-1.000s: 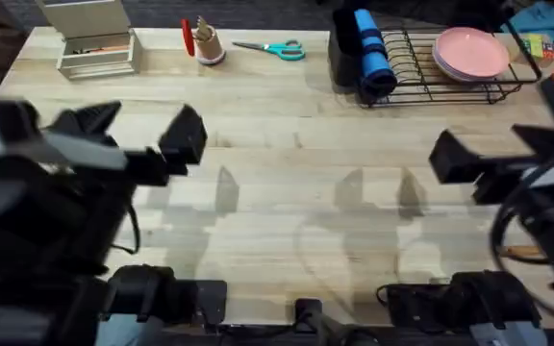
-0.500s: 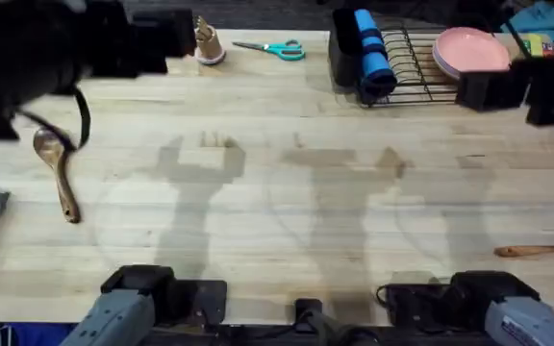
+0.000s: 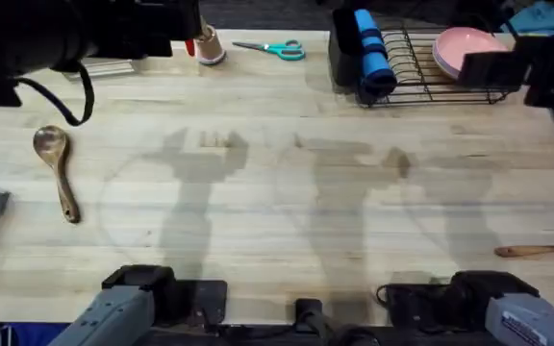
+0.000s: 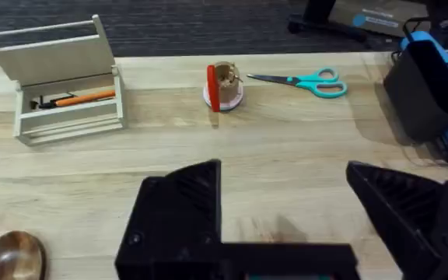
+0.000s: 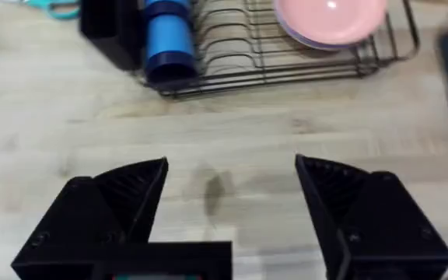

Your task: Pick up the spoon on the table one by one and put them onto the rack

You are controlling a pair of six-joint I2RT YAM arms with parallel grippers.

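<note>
Spoon (image 3: 543, 250) at table (image 3: 287, 211) edge is cut off by frame.

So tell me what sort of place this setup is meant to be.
Probably a lab bench staged as a kitchen counter. A butcher-block table carries a black wire rack holding pink plates, wooden spoons lie loose on it, and scissors and a grey open box sit along the far edge.

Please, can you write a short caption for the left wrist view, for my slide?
Open left gripper above the table, with a spoon bowl nearby.
</note>
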